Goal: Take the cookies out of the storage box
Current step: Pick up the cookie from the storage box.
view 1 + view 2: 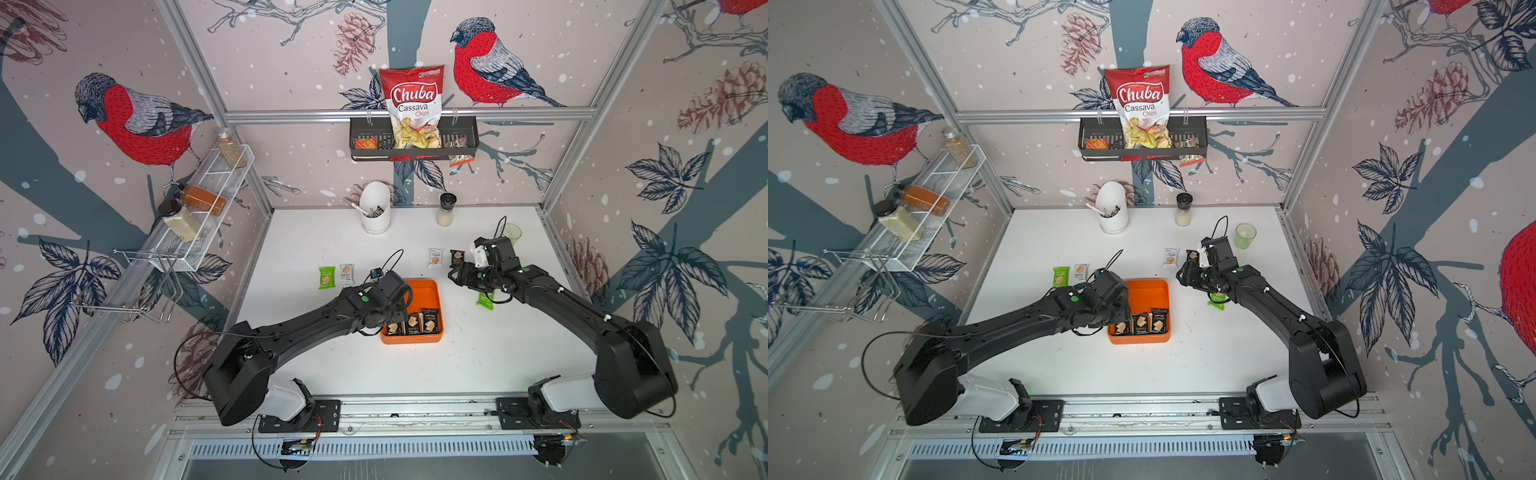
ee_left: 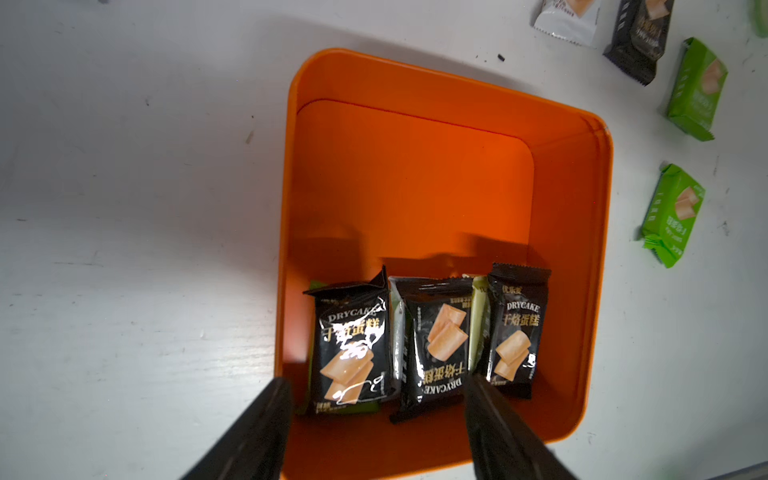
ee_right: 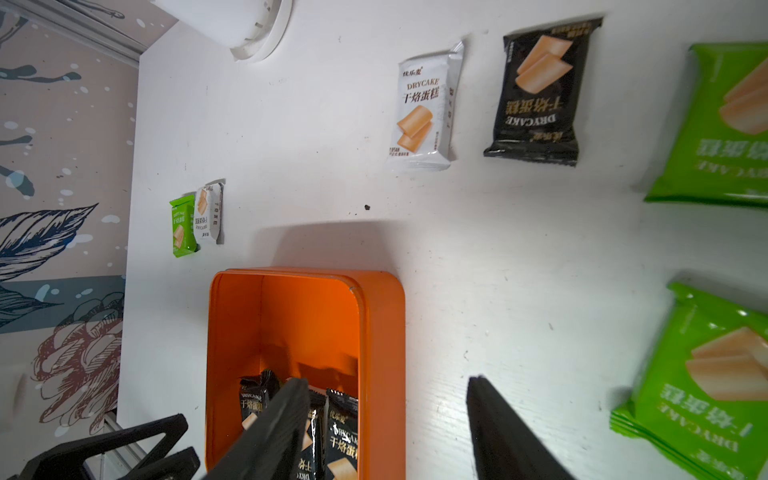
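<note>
Left of centre in a top view, a green packet (image 1: pixel 326 277) and a cream packet (image 1: pixel 346 274) lie side by side on the table (image 1: pixel 457 374), clear of the storage box. Next rightward, the left arm (image 1: pixel 307 326) reaches over the far left corner of the storage box (image 1: pixel 424 295), which sits at mid-frame. In the left wrist view the left jaws stand wide and empty, poised above the cookies left in the box and touching none, as far as can be seen. The far half of the box is bare floor. At its near end lie three black packets (image 2: pixel 440 345) in a row, with a cream edge (image 2: pixel 397 328) and a green edge (image 2: pixel 480 316) showing beneath them; how many are underneath cannot be told. Right of the box, upper centre, a white packet (image 1: pixel 435 257) and a loose black packet (image 1: pixel 457 257) rest on the table. Further right the right arm (image 1: pixel 552 297) hangs over the table; the right wrist view shows the right jaws apart and empty, just beside the box wall, with two green packets (image 3: pixel 727 124) at that picture's right edge. Assessment: at least six cookies are out and the task is probably past halfway. The three black packets and those under them are left, and the left jaws appear placed for the next pick.
</note>
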`<state>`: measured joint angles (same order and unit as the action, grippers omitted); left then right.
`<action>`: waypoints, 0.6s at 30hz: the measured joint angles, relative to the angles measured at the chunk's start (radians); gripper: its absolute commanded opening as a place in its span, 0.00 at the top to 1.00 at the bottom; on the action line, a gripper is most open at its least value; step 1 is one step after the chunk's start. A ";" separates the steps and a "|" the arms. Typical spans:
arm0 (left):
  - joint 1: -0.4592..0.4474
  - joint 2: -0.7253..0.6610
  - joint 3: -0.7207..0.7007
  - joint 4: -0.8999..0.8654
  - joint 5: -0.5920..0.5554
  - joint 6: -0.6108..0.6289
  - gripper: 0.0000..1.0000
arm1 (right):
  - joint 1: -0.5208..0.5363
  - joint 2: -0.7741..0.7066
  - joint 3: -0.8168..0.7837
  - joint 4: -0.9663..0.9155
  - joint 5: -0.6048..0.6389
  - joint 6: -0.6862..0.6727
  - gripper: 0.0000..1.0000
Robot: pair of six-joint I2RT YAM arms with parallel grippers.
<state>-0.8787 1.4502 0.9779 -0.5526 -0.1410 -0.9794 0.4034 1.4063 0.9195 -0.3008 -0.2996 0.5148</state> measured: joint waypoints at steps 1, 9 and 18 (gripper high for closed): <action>-0.008 0.022 0.014 -0.014 -0.005 0.000 0.30 | -0.007 -0.002 0.000 0.000 -0.001 -0.001 0.34; -0.034 0.179 0.150 -0.109 -0.064 0.001 0.30 | -0.050 -0.027 -0.027 0.001 -0.004 -0.015 0.34; -0.063 0.306 0.269 -0.204 -0.102 0.004 0.30 | -0.083 -0.038 -0.043 0.002 -0.018 -0.018 0.34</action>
<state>-0.9421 1.7557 1.2465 -0.7570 -0.2428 -0.9752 0.3202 1.3685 0.8764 -0.2993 -0.3180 0.4965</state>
